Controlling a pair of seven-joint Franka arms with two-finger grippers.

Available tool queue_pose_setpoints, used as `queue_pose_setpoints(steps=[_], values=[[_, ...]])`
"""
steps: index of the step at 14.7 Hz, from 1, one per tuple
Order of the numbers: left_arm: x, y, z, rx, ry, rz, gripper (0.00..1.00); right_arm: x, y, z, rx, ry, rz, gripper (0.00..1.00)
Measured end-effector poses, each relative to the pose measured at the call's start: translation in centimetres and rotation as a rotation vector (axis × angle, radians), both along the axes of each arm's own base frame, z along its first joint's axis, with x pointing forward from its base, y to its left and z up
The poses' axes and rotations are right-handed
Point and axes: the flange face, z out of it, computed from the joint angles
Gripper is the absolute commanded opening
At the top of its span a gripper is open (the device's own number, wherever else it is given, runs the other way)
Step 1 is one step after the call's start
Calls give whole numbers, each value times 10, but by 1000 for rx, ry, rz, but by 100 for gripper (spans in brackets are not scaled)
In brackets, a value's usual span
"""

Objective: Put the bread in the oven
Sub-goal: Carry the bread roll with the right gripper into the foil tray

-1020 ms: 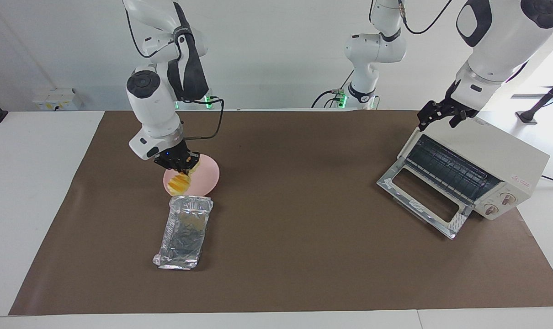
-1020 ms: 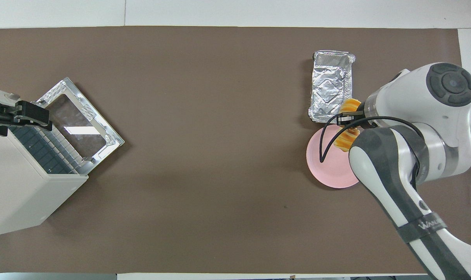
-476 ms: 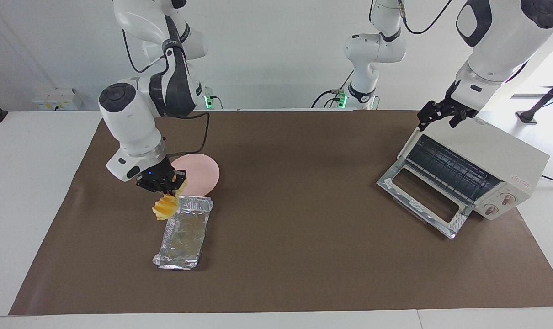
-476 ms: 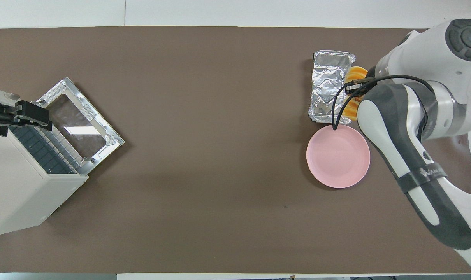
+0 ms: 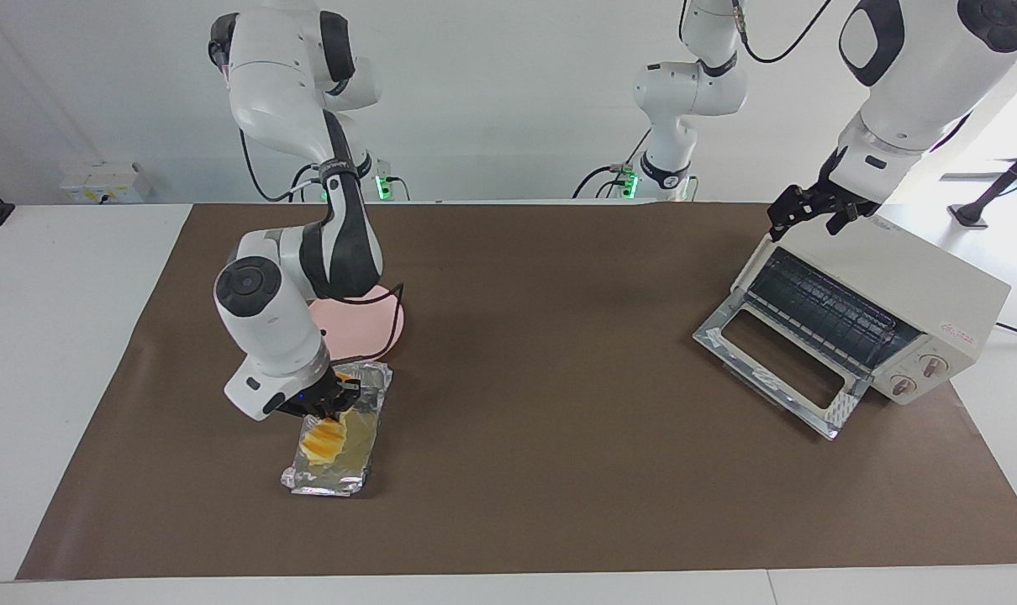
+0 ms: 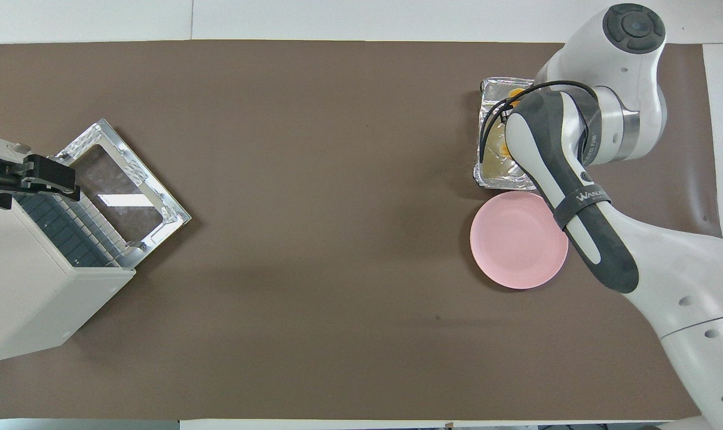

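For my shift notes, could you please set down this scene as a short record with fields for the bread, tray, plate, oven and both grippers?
bread: held by the right gripper, over the foil tray
foil tray: on the brown mat, beside the pink plate, farther from the robots than it
pink plate: bare
oven: at the left arm's end of the table, door dropped open, rack bare
right gripper: shut on the bread
left gripper: open, over the oven's top edge, waiting

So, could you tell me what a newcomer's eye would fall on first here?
Probably the right pincer, shut on the golden bread over the foil tray, beside the pink plate. Next, the cream oven at the left arm's end, door dropped open, with the left pincer open above it.
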Motion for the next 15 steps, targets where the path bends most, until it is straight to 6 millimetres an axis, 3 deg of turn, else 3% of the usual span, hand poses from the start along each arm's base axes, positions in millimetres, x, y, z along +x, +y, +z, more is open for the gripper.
queue_pose_setpoints(steps=[3, 7, 11, 12, 13, 15], values=[[0, 0, 0, 0, 0, 0, 100, 1, 1, -7, 0, -18, 22, 0], [0, 0, 0, 0, 0, 0, 100, -7, -1, -43, -2, -28, 42, 0], [0, 0, 0, 0, 0, 0, 100, -14, 2, -58, -3, -25, 47, 0], [0, 0, 0, 0, 0, 0, 100, -14, 3, -59, -3, -23, 47, 68], [0, 0, 0, 0, 0, 0, 100, -14, 2, -59, -3, -22, 47, 100], [0, 0, 0, 0, 0, 0, 100, -15, 2, -58, -4, -16, 46, 100]])
